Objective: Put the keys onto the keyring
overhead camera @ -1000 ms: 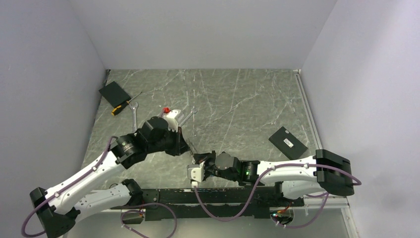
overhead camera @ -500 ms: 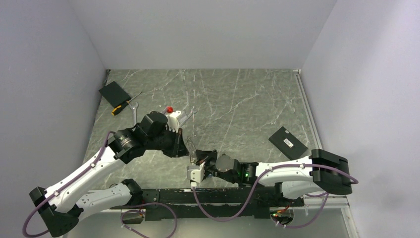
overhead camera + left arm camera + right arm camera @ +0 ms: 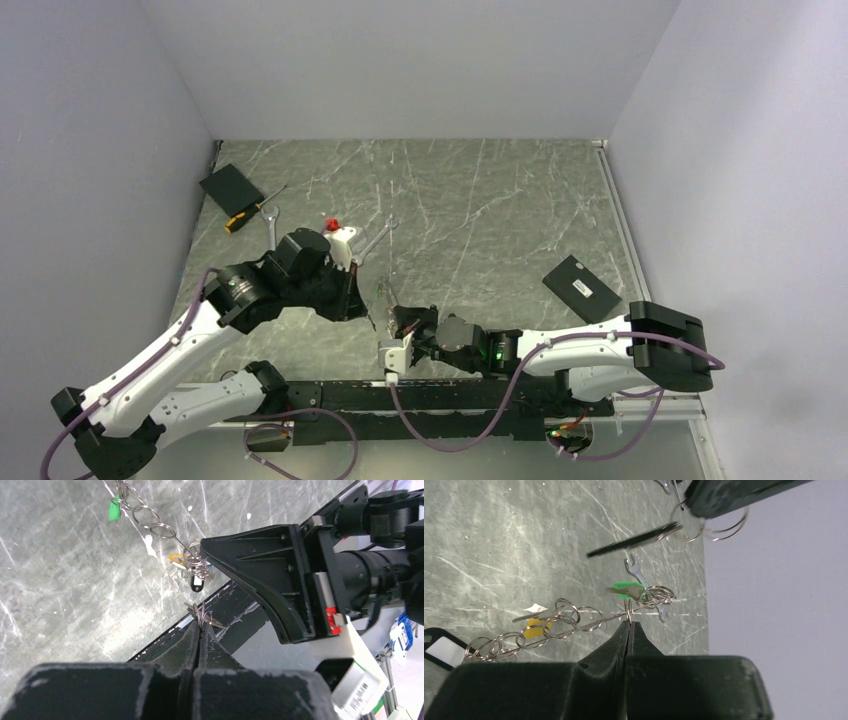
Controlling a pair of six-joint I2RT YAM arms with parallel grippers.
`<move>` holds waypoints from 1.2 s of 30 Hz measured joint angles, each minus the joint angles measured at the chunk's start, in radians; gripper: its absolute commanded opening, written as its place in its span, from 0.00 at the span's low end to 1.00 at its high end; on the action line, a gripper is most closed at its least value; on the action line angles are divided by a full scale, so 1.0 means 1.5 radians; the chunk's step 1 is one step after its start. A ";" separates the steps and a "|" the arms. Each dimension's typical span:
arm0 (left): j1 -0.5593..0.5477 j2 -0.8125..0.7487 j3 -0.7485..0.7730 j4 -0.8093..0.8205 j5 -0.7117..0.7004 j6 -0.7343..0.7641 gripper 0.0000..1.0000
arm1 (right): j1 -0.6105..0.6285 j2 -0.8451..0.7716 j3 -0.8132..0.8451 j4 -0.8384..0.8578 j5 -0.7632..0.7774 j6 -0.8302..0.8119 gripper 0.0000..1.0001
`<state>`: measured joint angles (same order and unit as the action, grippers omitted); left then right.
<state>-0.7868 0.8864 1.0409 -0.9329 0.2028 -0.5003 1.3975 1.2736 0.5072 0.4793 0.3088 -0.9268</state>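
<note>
The keyring [image 3: 574, 620] is a chain of silvery rings, stretched above the table. It carries a green key [image 3: 626, 589], a yellow one [image 3: 535, 627] and a black-and-white tag [image 3: 441, 650]. My right gripper [image 3: 628, 622] is shut on the chain near its green end. In the left wrist view the chain [image 3: 160, 530] runs from the top down to the right gripper [image 3: 210, 547]. My left gripper [image 3: 201, 627] is shut on a small metal piece [image 3: 202, 614]. The right wrist view shows that piece as small rings [image 3: 704, 525] with a dark key blade [image 3: 634, 540]. Both grippers are a little apart, low in the top view [image 3: 385, 310].
Two silver spanners lie on the table [image 3: 272, 228], [image 3: 375, 238]. A yellow-handled screwdriver [image 3: 245, 215] and a black pad [image 3: 232, 187] lie at the back left. A black box [image 3: 581, 288] sits at the right. The black rail of the arm bases [image 3: 440, 395] runs along the near edge.
My left arm has moved slightly to the left, with its gripper still shut. My right gripper has shifted slightly and still holds the chain.
</note>
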 measured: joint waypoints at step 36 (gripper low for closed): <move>0.001 0.058 -0.112 0.120 0.072 -0.006 0.00 | 0.061 -0.008 0.018 -0.035 0.001 -0.045 0.00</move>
<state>-0.7849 0.9737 0.8730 -0.7532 0.3107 -0.5095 1.4895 1.2621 0.5339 0.4267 0.3099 -0.9943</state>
